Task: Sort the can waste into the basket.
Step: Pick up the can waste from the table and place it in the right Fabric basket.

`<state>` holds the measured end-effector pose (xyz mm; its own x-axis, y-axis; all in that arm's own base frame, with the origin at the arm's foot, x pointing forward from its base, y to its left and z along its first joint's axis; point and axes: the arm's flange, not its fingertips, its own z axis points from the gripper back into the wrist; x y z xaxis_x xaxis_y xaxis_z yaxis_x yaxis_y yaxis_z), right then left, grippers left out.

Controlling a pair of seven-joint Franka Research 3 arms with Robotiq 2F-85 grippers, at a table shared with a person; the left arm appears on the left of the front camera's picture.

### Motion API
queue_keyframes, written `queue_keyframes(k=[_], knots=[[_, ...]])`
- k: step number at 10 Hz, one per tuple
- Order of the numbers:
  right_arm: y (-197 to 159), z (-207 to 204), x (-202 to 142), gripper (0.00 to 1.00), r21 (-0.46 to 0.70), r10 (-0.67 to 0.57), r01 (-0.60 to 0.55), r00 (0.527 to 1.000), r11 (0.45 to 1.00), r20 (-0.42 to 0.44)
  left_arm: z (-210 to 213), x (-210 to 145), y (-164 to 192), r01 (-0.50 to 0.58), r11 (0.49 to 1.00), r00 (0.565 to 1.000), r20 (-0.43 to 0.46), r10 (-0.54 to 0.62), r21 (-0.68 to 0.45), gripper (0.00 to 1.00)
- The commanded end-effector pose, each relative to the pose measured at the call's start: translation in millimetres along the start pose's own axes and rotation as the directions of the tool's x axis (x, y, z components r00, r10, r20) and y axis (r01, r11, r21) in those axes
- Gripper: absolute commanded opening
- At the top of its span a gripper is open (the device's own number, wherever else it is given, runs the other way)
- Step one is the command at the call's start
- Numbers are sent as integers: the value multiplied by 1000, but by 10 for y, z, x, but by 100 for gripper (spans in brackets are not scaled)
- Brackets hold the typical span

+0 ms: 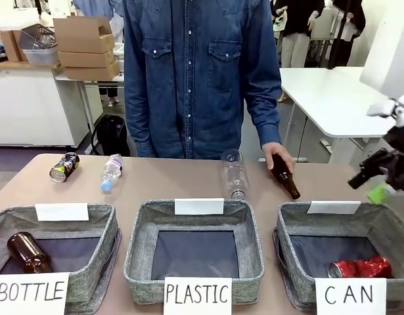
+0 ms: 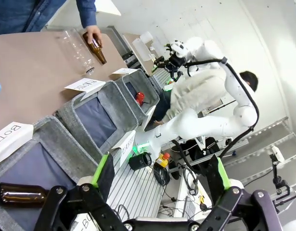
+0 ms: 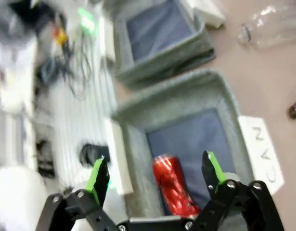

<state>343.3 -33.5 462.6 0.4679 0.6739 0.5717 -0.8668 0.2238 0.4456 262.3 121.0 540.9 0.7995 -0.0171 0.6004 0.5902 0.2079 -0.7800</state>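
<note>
We see the red can [image 1: 359,268] lying inside the CAN basket [image 1: 285,230]. The dark can [image 1: 64,167] rests at the far left of the table [image 1: 175,180]. The right gripper [image 3: 156,173] hovers over that basket, fingers apart and seemingly empty in a blurred view. The left gripper [image 2: 160,172] has its fingers apart too. We judge the left arm nearer: pinch the dark can across its crushed sides, then carry it high over the PLASTIC basket [image 1: 137,230].

Left gripper [image 2: 161,174] hangs with its green pads [image 2: 103,168] spread wide apart, over the near side of the left basket [image 2: 56,139], where a brown bottle [image 2: 22,195] lies. Next along, the middle basket [image 2: 66,118]. Then the right basket [image 2: 150,94], red can [image 2: 139,98] inside it, and the right gripper [image 2: 168,60] is raised close by. Far side: a person's hand [image 2: 93,33] on a second brown bottle [image 2: 98,50], clear bottle [image 2: 78,48] just beside it.
</note>
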Motion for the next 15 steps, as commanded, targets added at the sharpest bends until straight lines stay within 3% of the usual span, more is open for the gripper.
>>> queue_keyframes(k=[1, 2, 3, 4, 5, 6, 7, 8, 15], knots=[[-348, 204, 354, 100, 278, -414, 328, 839, 903, 353, -54, 57, -174, -57, 997, 996, 68, 60, -43, 100], [-495, 296, 432, 100, 449, -570, 389, 720, 804, 396, -294, 79, -176, -112, 992, 991, 64, 115, -53, 100], [-588, 375, 445, 100, 609, -670, 403, 677, 683, 303, -592, 115, -102, -144, 985, 987, 55, 150, -94, 100], [-646, 446, 381, 100, 700, -763, 430, 592, 570, 259, -850, 169, 24, -167, 983, 982, 75, 172, -74, 100], [-641, 491, 313, 100, 740, -770, 402, 591, 539, 240, -922, 202, 72, -172, 980, 979, 91, 181, -100, 100], [-600, 601, 122, 100, 771, -751, 319, 593, 551, 292, -1046, 265, 184, -178, 981, 963, 194, 189, -76, 100], [-572, 604, 56, 100, 743, -756, 327, 554, 584, 350, -1110, 293, 234, -193, 978, 946, 251, 205, -73, 100], [-663, 455, 199, 100, 651, -606, 352, 767, 672, 211, -908, 239, 175, -173, 982, 978, 102, 181, -82, 100], [-663, 455, 199, 100, 651, -606, 352, 767, 672, 211, -908, 239, 175, -173, 982, 978, 102, 181, -82, 100]])
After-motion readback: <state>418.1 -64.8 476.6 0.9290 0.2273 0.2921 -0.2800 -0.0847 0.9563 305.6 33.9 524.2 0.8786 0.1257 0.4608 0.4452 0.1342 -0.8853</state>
